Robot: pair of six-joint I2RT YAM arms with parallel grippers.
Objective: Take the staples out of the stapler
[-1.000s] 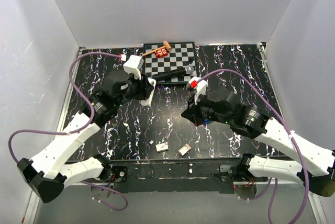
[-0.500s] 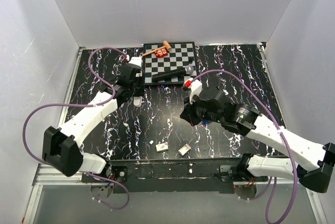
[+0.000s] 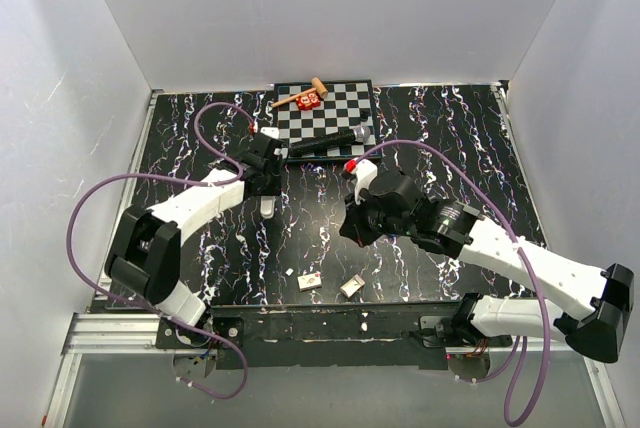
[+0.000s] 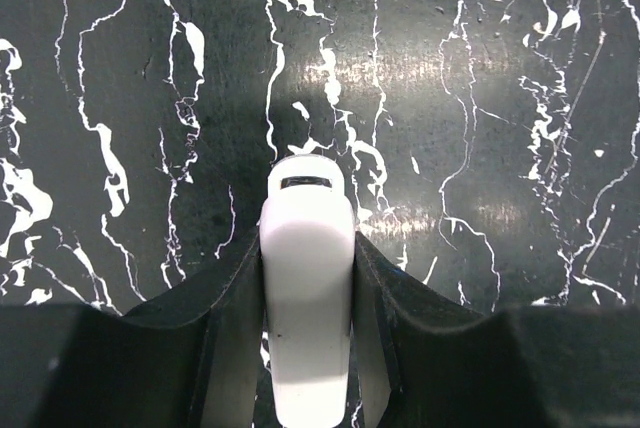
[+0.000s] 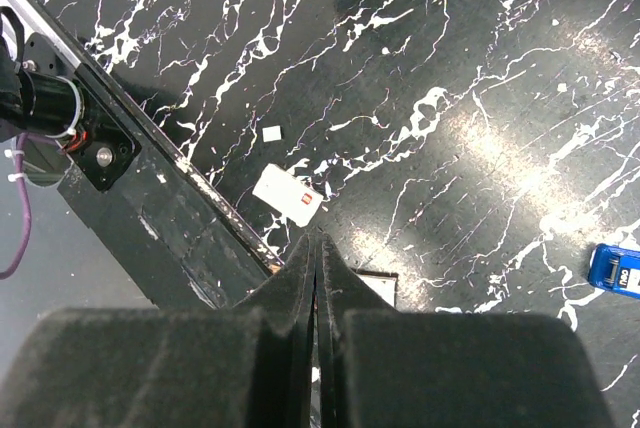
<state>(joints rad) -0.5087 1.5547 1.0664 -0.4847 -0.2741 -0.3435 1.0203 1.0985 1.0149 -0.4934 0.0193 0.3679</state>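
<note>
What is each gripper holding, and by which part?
The left gripper grips a slim white object by its sides, rounded end protruding. The right gripper is shut on nothing; the blue box lies apart.

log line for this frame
left gripper: shut on slim white object | right gripper: shut, empty | blue box: lying loose, ungripped

The black marbled table (image 3: 460, 113) carries a checkerboard (image 3: 330, 113), a white card (image 3: 310, 280) and the blue box (image 5: 614, 270).

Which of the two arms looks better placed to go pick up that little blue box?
Likely right. The right gripper is shut and empty, with the blue box lying on the table in its wrist view. The left gripper is busy, clamped on a slim white object.
</note>
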